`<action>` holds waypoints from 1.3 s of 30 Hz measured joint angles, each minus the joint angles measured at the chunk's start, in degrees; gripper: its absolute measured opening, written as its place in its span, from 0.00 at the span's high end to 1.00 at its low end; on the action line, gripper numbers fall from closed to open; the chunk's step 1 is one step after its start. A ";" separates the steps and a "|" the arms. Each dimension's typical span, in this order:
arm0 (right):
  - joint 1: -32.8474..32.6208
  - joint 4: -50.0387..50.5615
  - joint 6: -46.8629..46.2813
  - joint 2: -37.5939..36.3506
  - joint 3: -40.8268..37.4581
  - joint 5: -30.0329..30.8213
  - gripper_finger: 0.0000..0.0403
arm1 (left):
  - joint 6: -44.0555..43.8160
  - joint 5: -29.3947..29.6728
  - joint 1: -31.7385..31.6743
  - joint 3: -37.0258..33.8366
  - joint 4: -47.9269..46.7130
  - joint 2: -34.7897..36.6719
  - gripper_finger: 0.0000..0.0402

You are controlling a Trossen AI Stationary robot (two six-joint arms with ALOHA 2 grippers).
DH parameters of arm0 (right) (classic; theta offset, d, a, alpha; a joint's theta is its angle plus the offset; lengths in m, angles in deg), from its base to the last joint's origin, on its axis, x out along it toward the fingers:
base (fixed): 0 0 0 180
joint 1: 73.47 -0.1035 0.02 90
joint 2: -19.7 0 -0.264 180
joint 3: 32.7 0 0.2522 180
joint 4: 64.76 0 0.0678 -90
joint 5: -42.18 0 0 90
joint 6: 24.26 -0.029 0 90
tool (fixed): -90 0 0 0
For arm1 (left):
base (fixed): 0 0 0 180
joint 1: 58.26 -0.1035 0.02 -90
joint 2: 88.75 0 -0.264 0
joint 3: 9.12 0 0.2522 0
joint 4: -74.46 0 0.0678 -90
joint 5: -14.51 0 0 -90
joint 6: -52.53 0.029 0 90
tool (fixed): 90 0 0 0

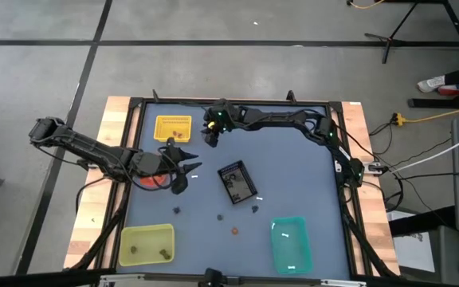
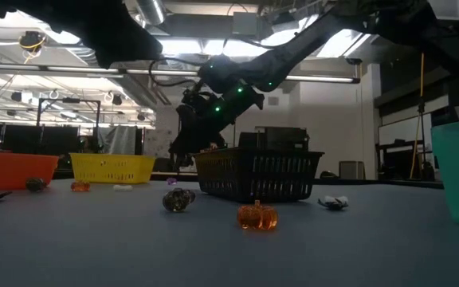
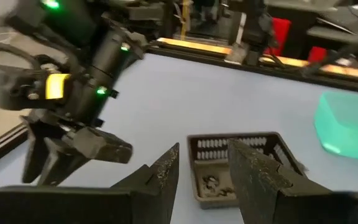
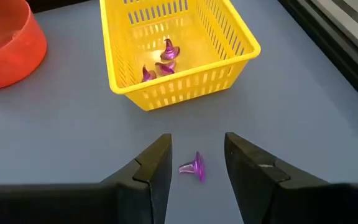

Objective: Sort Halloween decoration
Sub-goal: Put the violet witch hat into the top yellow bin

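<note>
Fingers apart, the right pincer (image 4: pixel 196 163) straddles a purple witch hat (image 4: pixel 193 167) and should descend squarely, closing gently before lifting it to the yellow basket (image 4: pixel 178 53).

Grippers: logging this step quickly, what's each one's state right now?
Left gripper: open, holding nothing.
Right gripper: open, straddling a tiny purple plastic witch hat lying on the table, not gripping it.

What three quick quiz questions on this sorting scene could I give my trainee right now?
1. True or false: the right gripper is open, with the tiny purple witch-hat trinket lying on the table between its fingers.
2. How many purple trinkets already lie in the yellow slotted plastic basket?
3. Which holds small dark pieces: A) the black rectangular mesh tray, B) the teal plastic bin?

Key: 1 true; 2 three; 3 A.
</note>
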 joint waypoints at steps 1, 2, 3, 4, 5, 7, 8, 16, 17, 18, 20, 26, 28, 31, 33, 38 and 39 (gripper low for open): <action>0.04 -0.08 -0.01 -0.16 -0.01 0.00 0.64 | -0.87 0.95 0.00 0.00 0.13 0.00 0.70; 0.04 0.16 -0.01 -0.43 -0.01 0.00 0.64 | -2.11 2.00 -0.03 0.00 0.26 0.00 0.70; 0.11 0.17 -0.01 -0.87 -0.01 0.00 0.64 | -3.18 2.93 -0.22 0.00 0.44 0.00 0.70; 0.30 0.39 0.01 -1.61 -0.01 0.00 0.64 | -4.12 3.48 -0.58 0.00 0.61 0.00 0.70; 0.41 0.59 0.06 -2.43 -0.01 -0.04 0.64 | -4.85 3.72 -1.02 0.00 0.69 0.00 0.70; 0.80 0.61 0.67 -4.34 -0.01 0.01 0.64 | -5.96 3.46 -1.94 0.00 0.83 0.00 0.70; 0.89 0.78 1.53 -5.09 0.05 0.02 0.64 | -6.00 2.99 -2.36 0.00 0.81 0.00 0.70; 0.92 9.16 9.08 -6.19 0.07 0.01 0.64 | -6.05 1.00 -5.64 0.00 1.38 0.00 0.70; 0.92 10.01 9.12 -6.19 0.07 0.00 0.64 | -6.07 0.96 -5.97 0.00 1.38 0.00 0.70; 0.90 10.65 9.12 -6.19 0.07 0.00 0.64 | -6.08 0.95 -6.23 0.00 1.39 0.00 0.70; 0.87 10.84 9.09 -6.16 0.05 -0.15 0.64 | -6.08 0.92 -6.89 0.00 1.38 0.00 0.70; 0.74 10.20 8.95 -6.16 0.05 -5.35 0.64 | -6.16 -2.14 -11.20 0.00 1.52 0.00 0.70; 0.79 10.94 8.22 -6.75 0.03 -6.36 0.64 | -6.16 -6.04 -13.67 0.00 1.78 0.00 0.70; 0.79 12.02 7.10 -9.71 -0.04 -5.94 0.64 | -6.17 -11.21 -17.88 0.00 1.73 0.00 0.70; 0.79 12.48 7.68 -12.76 -0.01 -5.79 0.64 | -6.16 -13.85 -20.78 0.00 1.79 -0.13 0.70; 0.74 10.98 8.99 -19.16 0.01 -4.84 0.64 | -6.16 -19.65 -27.83 0.00 1.56 -0.33 0.70; 0.75 9.99 8.97 -20.11 0.04 -4.59 0.64 | -6.16 -20.91 -29.00 0.00 1.58 -0.61 0.70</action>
